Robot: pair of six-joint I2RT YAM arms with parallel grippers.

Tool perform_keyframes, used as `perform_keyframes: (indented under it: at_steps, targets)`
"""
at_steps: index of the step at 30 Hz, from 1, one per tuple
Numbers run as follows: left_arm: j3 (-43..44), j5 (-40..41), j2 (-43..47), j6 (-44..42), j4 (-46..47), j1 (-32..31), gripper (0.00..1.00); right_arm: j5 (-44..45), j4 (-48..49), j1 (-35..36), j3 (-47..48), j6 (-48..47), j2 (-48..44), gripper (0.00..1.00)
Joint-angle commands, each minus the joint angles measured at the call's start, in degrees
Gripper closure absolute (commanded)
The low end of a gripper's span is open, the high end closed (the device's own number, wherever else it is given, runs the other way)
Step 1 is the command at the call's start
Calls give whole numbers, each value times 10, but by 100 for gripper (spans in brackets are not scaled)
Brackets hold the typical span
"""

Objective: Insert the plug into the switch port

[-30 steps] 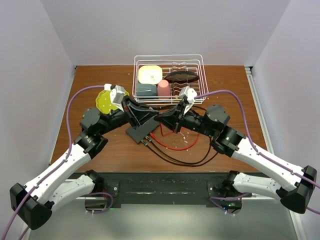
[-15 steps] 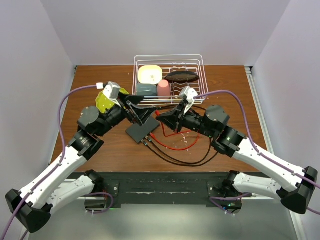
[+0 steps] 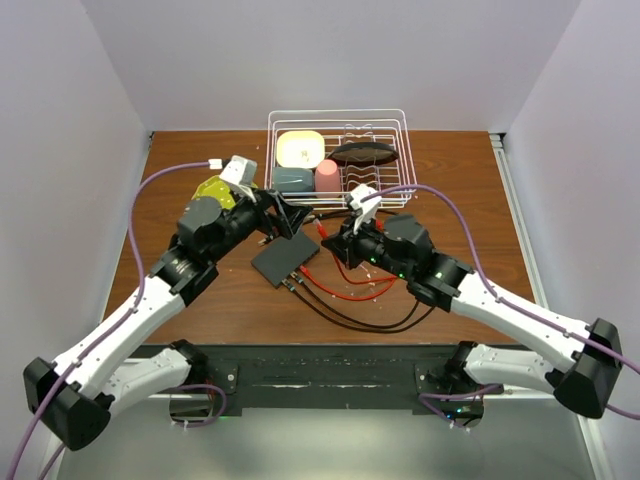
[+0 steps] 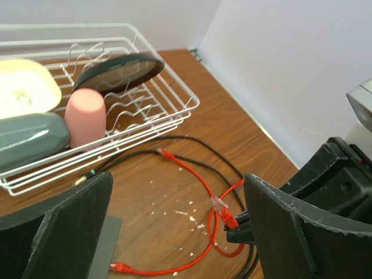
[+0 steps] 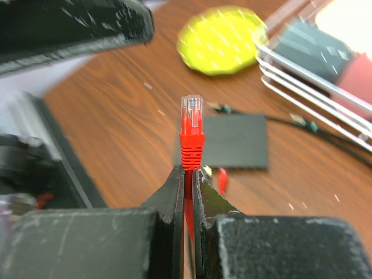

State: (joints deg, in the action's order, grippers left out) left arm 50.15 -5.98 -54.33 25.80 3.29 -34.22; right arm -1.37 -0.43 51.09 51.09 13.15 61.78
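Cables lie nearest the arm bases: black cables [image 3: 362,318] are looped on the wooden surface [image 3: 470,200], and a red cable [image 3: 345,292] is coiled just beyond them. Switch [image 3: 285,260] is laid flat on the surface just left of the red coil, turned at an angle. Cable ends are seen at its near right edge; whether they are seated cannot be told.

Right claw [image 5: 187,172] is held just right of the switch, above the red cable and apart from the box. It is pinched narrow on the red plug [image 5: 192,125], which is gripped at the boot with the clear tip left sticking out past the fingertips. From the right wrist the switch is seen beyond the plug tip, slightly to the right and not touched by it. The plug is not in a port.

Left claw [image 4: 176,192] is held over the far left side of the switch, spread wide, with nothing gripped. Between its fingers the surface, a corner of the switch and the red cable are seen.

Yellow plate [image 3: 212,193] is partly hidden behind the left arm. Farthest back, a white wire rack [image 3: 400,118] is set at the rear of the surface. A cream dish [image 3: 299,148], a grey-blue dish [image 3: 292,180], a pink cup [image 3: 327,177] and a dark oval dish [image 3: 365,153] are held in it.
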Motion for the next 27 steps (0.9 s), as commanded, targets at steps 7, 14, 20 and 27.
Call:
perform_keyframes:
  at_steps: [7,14,20,27]
  targets:
    - [-23,-68,-127,-19,30,80,0,127,-28,1,-13,-33,116,100]
    - [-67,-100,-215,-18,87,128,5,147,-21,1,6,-42,237,100]
    - [-92,-111,-278,-19,146,140,7,160,-18,2,30,-46,308,100]
    - [-102,-125,-342,-14,186,155,13,172,-21,2,49,-48,355,100]
